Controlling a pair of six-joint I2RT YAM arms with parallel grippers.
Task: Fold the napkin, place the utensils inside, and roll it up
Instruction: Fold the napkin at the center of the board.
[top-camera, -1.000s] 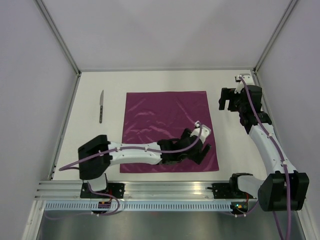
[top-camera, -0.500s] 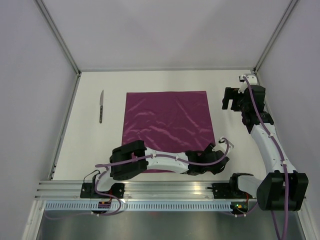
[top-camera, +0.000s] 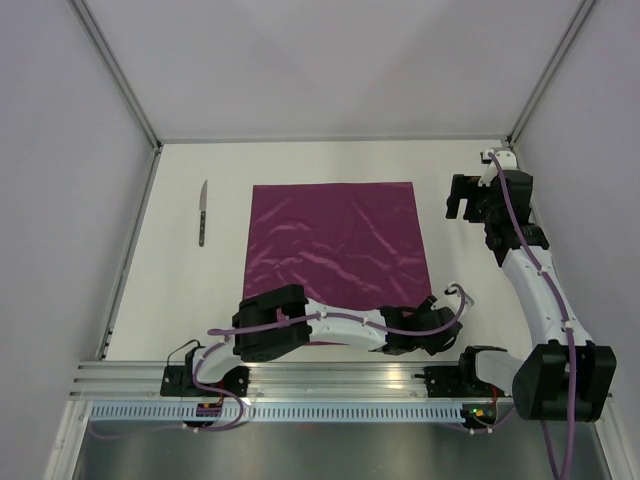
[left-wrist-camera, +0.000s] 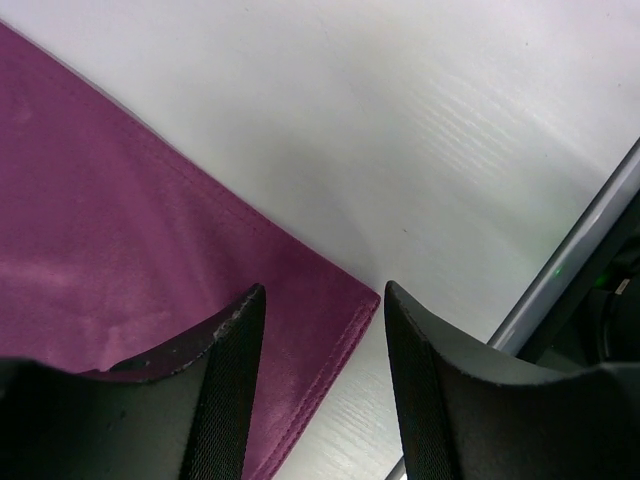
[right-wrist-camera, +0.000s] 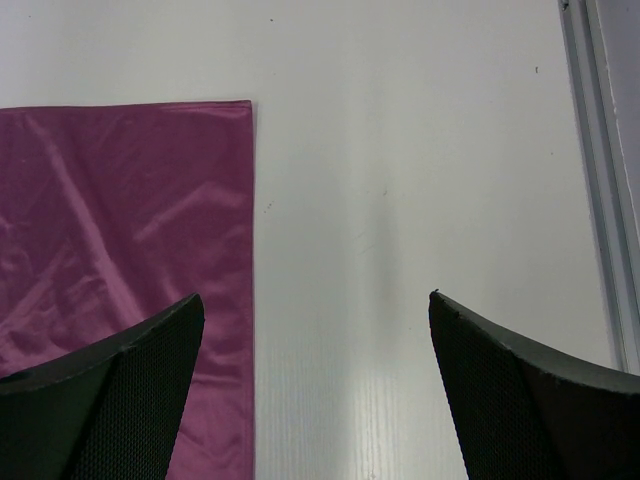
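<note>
The magenta-purple napkin (top-camera: 335, 250) lies flat and unfolded in the middle of the table. A knife (top-camera: 202, 213) with a silver blade and dark handle lies to its left. My left gripper (top-camera: 432, 335) is low at the napkin's near right corner (left-wrist-camera: 340, 310), jaws open, one finger over the cloth and the other over bare table, holding nothing. My right gripper (top-camera: 462, 200) hovers open and empty to the right of the napkin's far right corner (right-wrist-camera: 235, 110).
A metal rail (top-camera: 330, 380) runs along the near table edge, close to my left gripper, and shows in the left wrist view (left-wrist-camera: 570, 270). Side rails (right-wrist-camera: 600, 180) and grey walls border the white table (top-camera: 200, 290).
My left arm has swung right and towards the near edge, from over the napkin's lower part to its near right corner. The right gripper shifted slightly away. Napkin and knife have not moved.
</note>
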